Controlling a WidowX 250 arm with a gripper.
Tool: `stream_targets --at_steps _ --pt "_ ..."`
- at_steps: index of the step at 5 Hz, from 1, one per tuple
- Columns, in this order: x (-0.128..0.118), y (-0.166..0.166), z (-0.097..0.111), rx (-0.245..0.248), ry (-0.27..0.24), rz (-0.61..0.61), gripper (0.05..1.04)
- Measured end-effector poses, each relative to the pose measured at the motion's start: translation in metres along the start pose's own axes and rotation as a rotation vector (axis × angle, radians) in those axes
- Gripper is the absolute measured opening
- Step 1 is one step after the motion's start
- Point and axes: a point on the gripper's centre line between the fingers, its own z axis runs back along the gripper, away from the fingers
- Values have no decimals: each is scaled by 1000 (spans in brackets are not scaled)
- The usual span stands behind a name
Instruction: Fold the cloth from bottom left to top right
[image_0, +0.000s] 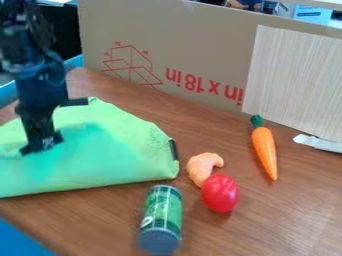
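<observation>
with twelve at the top of your view, your black gripper (41, 145) hung over the left part of the green cloth (113, 155), so the fabric lay beneath it and spread mostly toward three o'clock. you had the lower left stretch off toward seven o'clock, running out of view, so its corner could not be placed. the longest edge ran roughly from nine to three, its right end tipped slightly up. the far side you were folding toward lay between one and three o'clock. your likely move was a sweep up toward twelve to one. you couldn't tell whether the gripper was spread or pressed together, or whether it pinched any fabric.
</observation>
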Motion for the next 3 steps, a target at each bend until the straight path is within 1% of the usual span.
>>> stream_targets --at_steps 1,2,3 --pt "8 21 4 -14 26 4 67" --pt "15 39 -2 -11 62 2 67" --pt "26 58 -8 -20 88 0 67"
